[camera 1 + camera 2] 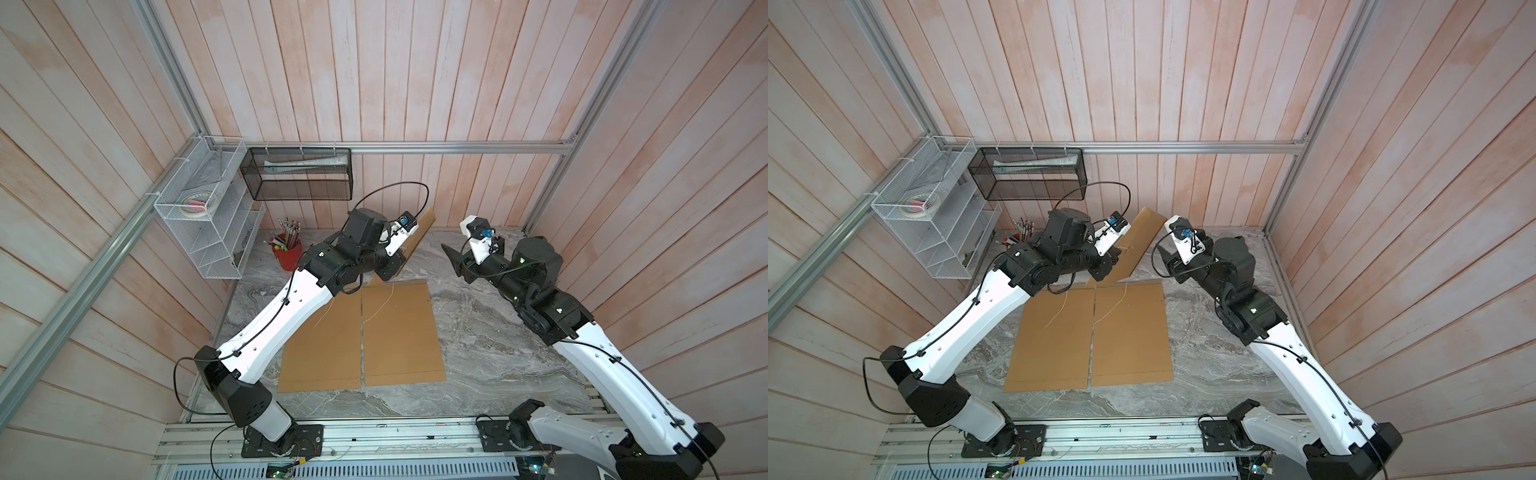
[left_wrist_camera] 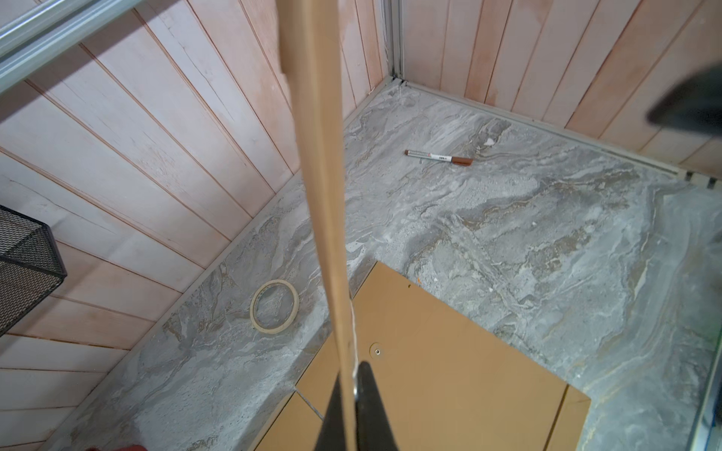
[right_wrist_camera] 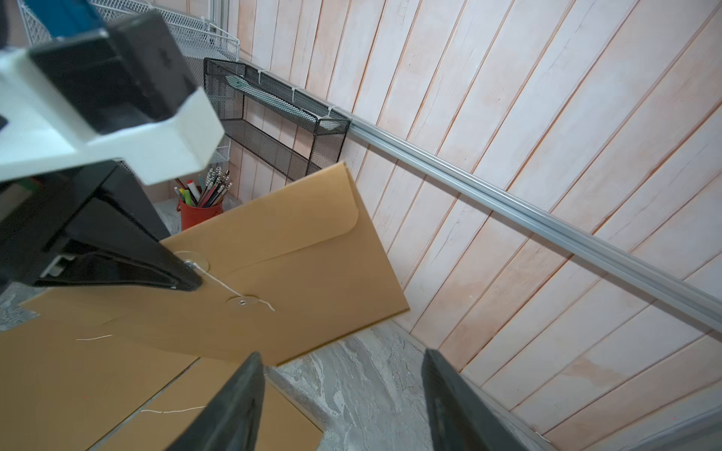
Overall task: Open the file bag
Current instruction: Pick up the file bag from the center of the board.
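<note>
A brown file bag (image 3: 297, 273) hangs tilted in the air at the back of the table, also seen in both top views (image 1: 424, 226) (image 1: 1140, 243) and edge-on in the left wrist view (image 2: 316, 156). My left gripper (image 2: 353, 377) is shut on it at the flap's string button (image 3: 191, 263). A white string (image 3: 218, 283) runs from that button to the lower button (image 3: 242, 300), its end loose. The flap lies flat against the bag. My right gripper (image 3: 340, 353) stands open just to the right of the bag (image 1: 1163, 253), holding nothing.
Two more brown bags (image 1: 324, 345) (image 1: 401, 332) lie flat side by side mid-table, loose strings on them. A red pencil cup (image 1: 288, 257), white wire rack (image 1: 208, 216) and black mesh basket (image 1: 299, 174) stand back left. A marker (image 2: 437, 157) and tape roll (image 2: 274, 307) lie behind.
</note>
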Robot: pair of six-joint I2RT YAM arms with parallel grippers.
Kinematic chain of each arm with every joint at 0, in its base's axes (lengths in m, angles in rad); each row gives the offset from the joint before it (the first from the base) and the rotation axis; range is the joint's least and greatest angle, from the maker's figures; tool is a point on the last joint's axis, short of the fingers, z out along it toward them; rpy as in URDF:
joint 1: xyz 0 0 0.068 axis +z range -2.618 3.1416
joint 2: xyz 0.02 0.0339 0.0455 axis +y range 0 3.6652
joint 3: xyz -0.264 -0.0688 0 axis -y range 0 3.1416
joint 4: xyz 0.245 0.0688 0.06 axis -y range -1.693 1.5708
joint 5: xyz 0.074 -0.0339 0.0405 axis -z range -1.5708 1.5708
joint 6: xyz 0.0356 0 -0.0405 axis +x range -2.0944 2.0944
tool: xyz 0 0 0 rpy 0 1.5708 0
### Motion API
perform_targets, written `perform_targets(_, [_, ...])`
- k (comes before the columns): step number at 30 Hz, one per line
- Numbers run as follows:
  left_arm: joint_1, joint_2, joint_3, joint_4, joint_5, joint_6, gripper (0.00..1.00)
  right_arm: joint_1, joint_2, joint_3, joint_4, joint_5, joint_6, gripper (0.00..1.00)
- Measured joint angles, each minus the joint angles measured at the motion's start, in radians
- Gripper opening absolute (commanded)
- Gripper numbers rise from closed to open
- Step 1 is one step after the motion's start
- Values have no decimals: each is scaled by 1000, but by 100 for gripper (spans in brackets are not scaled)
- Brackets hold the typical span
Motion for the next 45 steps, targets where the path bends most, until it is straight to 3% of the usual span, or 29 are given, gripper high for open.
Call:
perform_targets(5, [3,-65,-47,15,13,84,0,-86,11,39,-57,-138,-16,76])
perform_targets(13, [3,-177,-68,35,90,191,0,-177,22,139,-155,-340,-71,78])
perform_targets(33, [3,-188,-106,43,194,235,0,-179,251,468,-406,-528,-217,76])
perform_targets(39, [3,-188,-113,57,192,239,0,-163,328,517,-495,-555,-263,62])
perform_targets(45, [5,-188,-132,78,169,249,0,-146,349,525,-563,-563,-307,26])
